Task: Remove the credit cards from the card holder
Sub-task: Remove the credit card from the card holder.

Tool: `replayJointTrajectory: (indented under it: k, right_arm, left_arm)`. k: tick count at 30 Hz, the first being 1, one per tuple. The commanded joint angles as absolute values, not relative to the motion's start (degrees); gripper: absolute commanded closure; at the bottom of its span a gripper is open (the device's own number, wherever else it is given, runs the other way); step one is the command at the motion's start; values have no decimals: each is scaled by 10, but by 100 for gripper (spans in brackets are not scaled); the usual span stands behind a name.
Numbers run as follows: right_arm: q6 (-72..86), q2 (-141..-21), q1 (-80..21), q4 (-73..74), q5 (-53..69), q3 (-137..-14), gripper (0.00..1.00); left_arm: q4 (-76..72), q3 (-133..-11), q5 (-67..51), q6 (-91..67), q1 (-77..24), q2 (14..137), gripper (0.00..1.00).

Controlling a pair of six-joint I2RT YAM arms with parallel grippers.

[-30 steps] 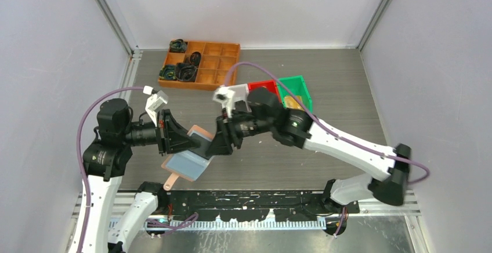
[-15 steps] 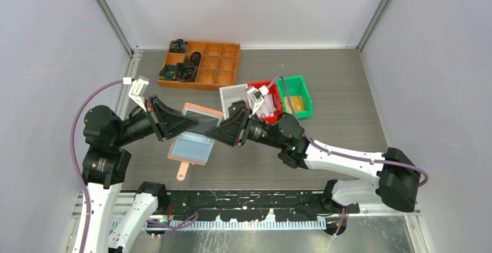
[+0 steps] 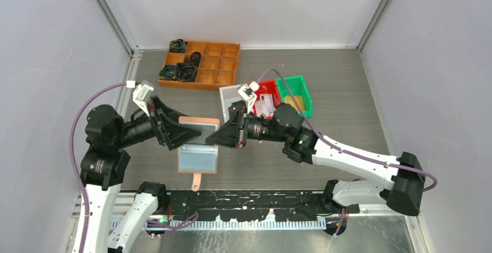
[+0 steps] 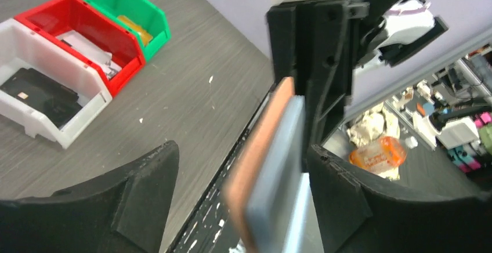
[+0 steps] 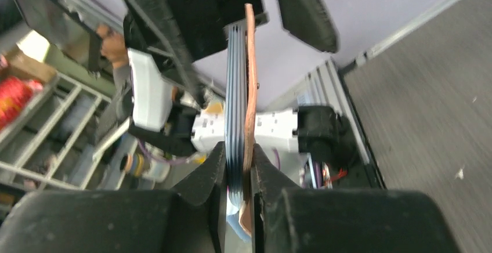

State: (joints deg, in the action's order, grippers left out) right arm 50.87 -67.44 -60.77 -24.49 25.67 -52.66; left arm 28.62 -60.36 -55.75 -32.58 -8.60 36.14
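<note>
Firmly, my right end effector clamps the holder aloft over the tabletop's near edge, steadying it; my left end effector gapes wide around it, gripping nothing, free to pull.

Pale lilac-grey walls enclose a dark grey wood-grain table; aluminium rails run up the 2 back corners.
</note>
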Motion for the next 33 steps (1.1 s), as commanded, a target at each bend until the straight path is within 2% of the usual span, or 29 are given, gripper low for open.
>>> replayJointTrajectory:
  k: [1,5,8,11,17,21,26,33]
  right_arm:
    - [362,-646,-608,65,376,-661,99]
    - [258,-686,-609,235,407,-748,99]
    - [202,-736,-609,338,403,-817,99]
    - [165,-775,-609,408,393,-877,99]
    - [105,-840,-609,522,386,-987,99]
    - [84,-881,-609,568,377,-1035,99]
    - [68,-912,-609,587,381,-1062,99]
    - [49,-955,-609,615,393,-1136,99]
  left_arm:
    - [396,-642,-628,-186,-84,382,23]
    - [436,-636,-699,-159,-84,400,34]
    - [442,-627,-755,-154,-84,406,37]
    - [461,-614,-792,-114,-84,403,35]
    - [505,-583,-766,-44,-96,404,32]
    - [498,-579,-658,-56,-113,415,36]
    - [529,-597,-662,-21,-121,428,38]
    - [532,-586,-681,-33,-172,453,62]
